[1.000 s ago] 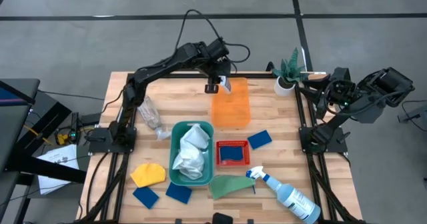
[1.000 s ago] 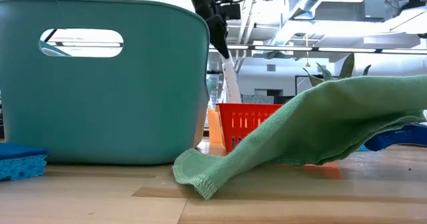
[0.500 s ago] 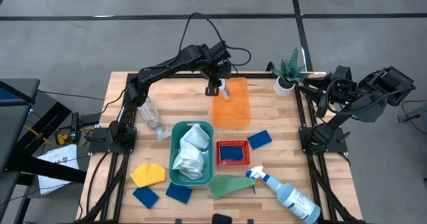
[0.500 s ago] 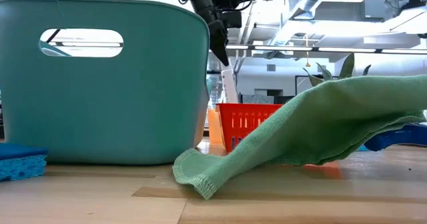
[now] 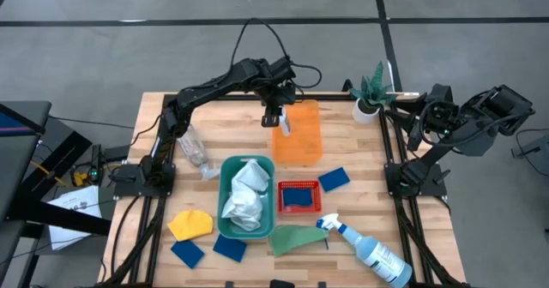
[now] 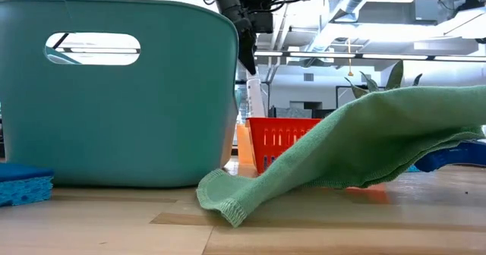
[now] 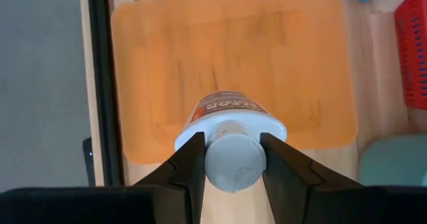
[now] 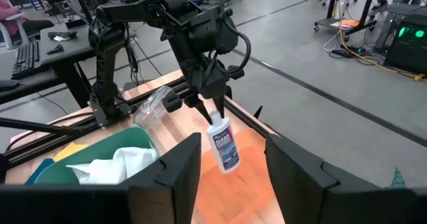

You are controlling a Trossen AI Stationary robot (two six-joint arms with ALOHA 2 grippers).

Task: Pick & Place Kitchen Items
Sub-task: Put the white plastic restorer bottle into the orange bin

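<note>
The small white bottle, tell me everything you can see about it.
The small white bottle looks like plastic, with a rounded body, a pale cap and a printed label bearing an orange band. The left pincer grips it at the cap end, its fingers on either side. It hangs, slightly tilted, body downward, above the translucent orange tray at the table's far side.

Small white bottle (image 5: 285, 123) above mat (image 5: 302, 142)

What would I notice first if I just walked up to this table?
Probably the left gripper dangling a small white bottle by its cap above the orange mat at the table's far side. Next, the big teal bin in the middle, stuffed with white cloths. The right arm waits off the table's right edge, beside the plant.
</note>
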